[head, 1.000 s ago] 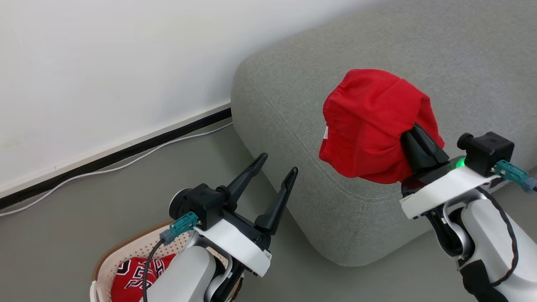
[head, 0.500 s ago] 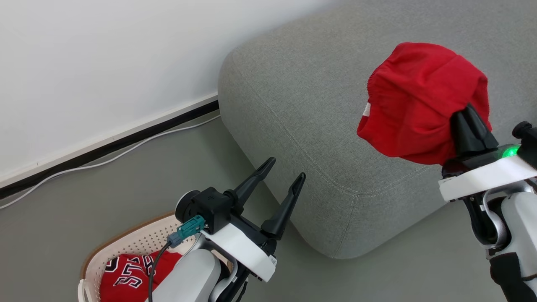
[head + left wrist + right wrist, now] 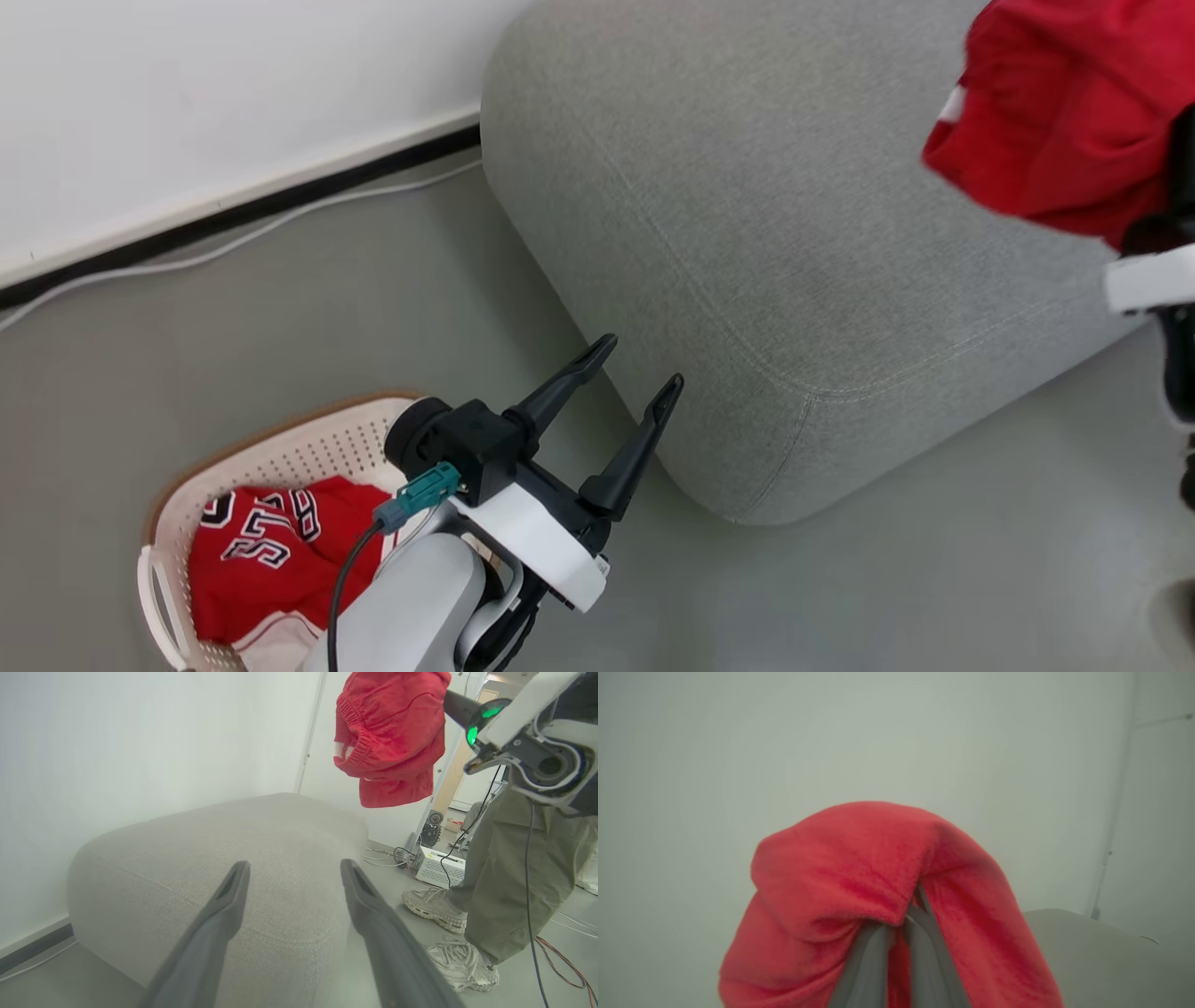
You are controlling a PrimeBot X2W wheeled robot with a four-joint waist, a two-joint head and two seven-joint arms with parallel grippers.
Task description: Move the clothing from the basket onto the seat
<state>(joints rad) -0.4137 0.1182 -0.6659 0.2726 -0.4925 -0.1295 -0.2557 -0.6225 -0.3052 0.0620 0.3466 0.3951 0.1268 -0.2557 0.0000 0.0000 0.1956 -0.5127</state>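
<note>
My right gripper (image 3: 903,919) is shut on a red garment (image 3: 1064,112), holding it in the air above the grey sofa (image 3: 747,215); the cloth drapes over its fingers (image 3: 924,952). The left wrist view shows the same red garment (image 3: 390,737) hanging over the sofa (image 3: 224,849) from the right gripper. My left gripper (image 3: 644,369) stands open and empty beside the sofa's near corner, above the floor. At the lower left sits the cream basket (image 3: 280,448) with a red jersey with black-white letters (image 3: 261,551) and a bit of white cloth inside.
A white wall with a black skirting strip and a white cable (image 3: 233,238) runs behind the basket. A person's legs and pale shoes (image 3: 439,905) stand right of the sofa, near a white box (image 3: 439,870) and cables on the floor.
The right gripper has carried the red garment up and to the right over the sofa. The head camera has shifted, showing more of the basket. The left gripper has stayed open.
</note>
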